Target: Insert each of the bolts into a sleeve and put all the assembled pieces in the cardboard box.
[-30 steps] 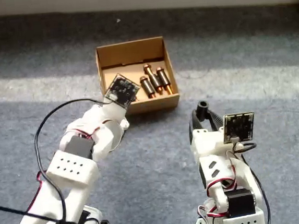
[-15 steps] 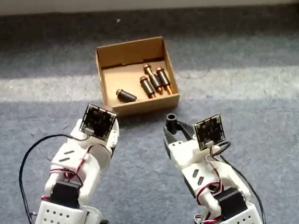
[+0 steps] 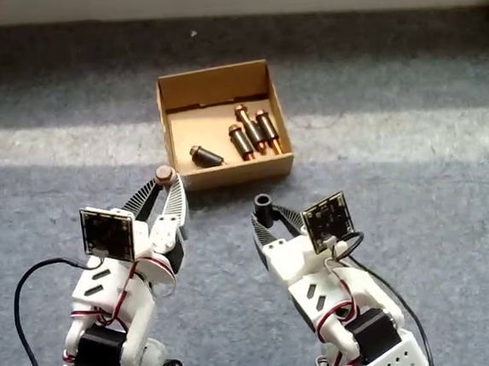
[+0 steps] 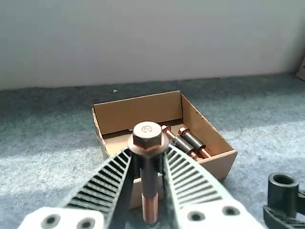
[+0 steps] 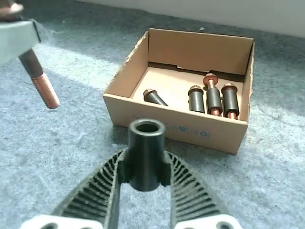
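My left gripper [image 4: 148, 157] is shut on a copper bolt [image 4: 148, 167], held upright with its hex head up; from above the bolt head [image 3: 165, 174] sits just in front of the cardboard box [image 3: 171, 125]. A black sleeve [image 5: 146, 155] stands upright in my shut right gripper [image 5: 145, 174], bore facing up, and the sleeve [image 3: 263, 204] hangs over the carpet to the right of the bolt. Several assembled bolt-and-sleeve pieces [image 3: 253, 133] lie in the box, one piece [image 3: 205, 156] apart from the others.
Grey carpet [image 3: 415, 177] covers the floor around the box. A pale wall [image 4: 143, 38] runs behind it. A black cable [image 3: 30, 279] loops beside the left arm's base.
The left arm pulled back from the box, uncovering one more piece inside, and now holds a bolt upright. The right arm swung left with its sleeve, toward the left gripper.
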